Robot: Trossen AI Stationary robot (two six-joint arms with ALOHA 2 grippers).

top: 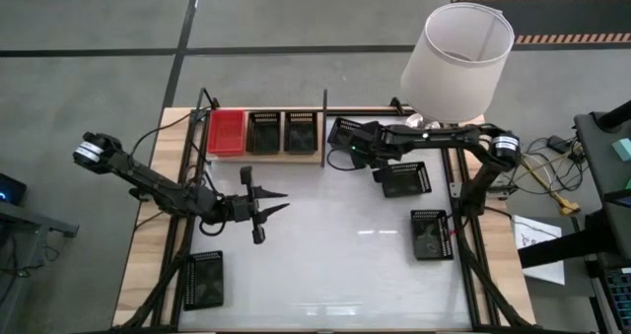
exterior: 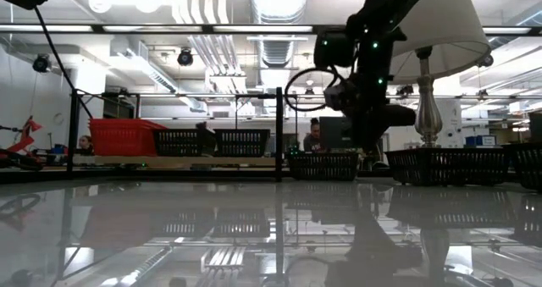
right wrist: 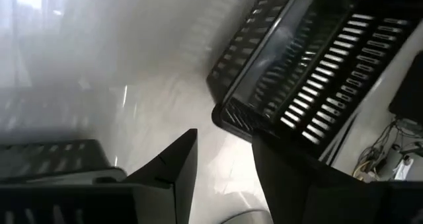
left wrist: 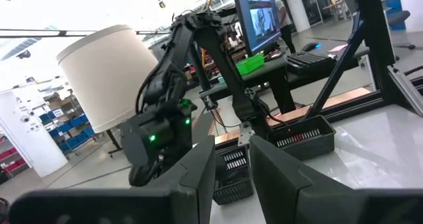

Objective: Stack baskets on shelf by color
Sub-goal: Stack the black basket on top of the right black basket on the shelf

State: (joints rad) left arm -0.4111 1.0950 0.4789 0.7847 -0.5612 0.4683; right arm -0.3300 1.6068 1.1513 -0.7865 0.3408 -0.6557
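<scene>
Shelf (top: 301, 158) upper centre of high view: one red basket (top: 226, 132) at its left end, two black baskets (top: 263, 132) (top: 301, 132) beside it. Right gripper (top: 347, 147) just right of shelf, above a black basket (top: 344, 129); fingers apart, nothing held. Left gripper (top: 279, 202) mid-desk (top: 335, 255), open, empty. More black baskets lower left (top: 203, 279) and right (top: 432, 234).

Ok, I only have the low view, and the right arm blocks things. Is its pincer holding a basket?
Observer: No. The right pincer is open and empty, with a black basket just ahead of it, not gripped.
Operator: And the left one? It's out of my picture.
Observer: The left pincer is open and empty too, over the middle of the table, with no basket near it.
</scene>
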